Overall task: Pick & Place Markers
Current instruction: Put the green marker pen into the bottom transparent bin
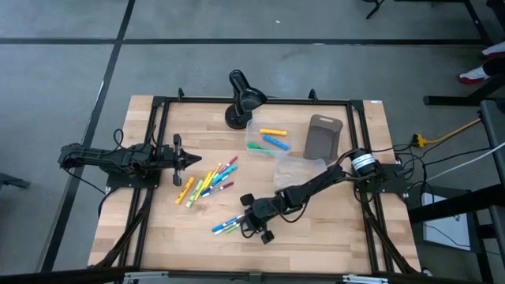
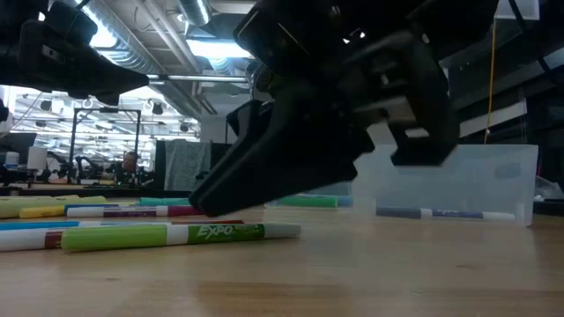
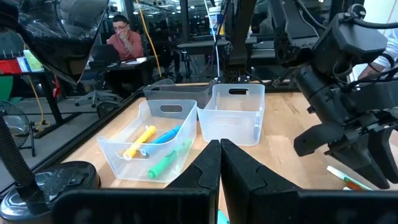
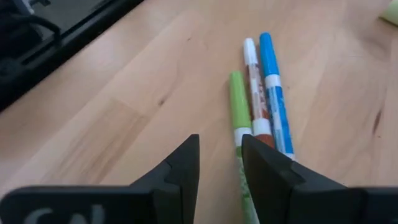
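Three markers, green point(image 4: 238, 102), red-and-white point(image 4: 252, 87) and blue point(image 4: 272, 87), lie side by side flat on the table near its near edge point(image 1: 227, 225). My right gripper point(image 4: 221, 155) is slightly open and low over their near ends point(image 1: 246, 222); the green marker runs beneath one finger, and nothing is between the fingers. A loose pile of more markers point(image 1: 207, 181) lies left of centre. My left gripper point(image 1: 194, 160) is shut and waits by the pile, pointing toward the table's right. A clear bin point(image 1: 268, 140) holds yellow, blue and green markers.
A second clear bin point(image 3: 233, 115) stands beside the first, with a grey-brown tray point(image 1: 323, 136) to their right. A black desk lamp point(image 1: 241, 99) stands at the far edge. A person sits in the room beyond the table. Bare wood lies near the front-right corner.
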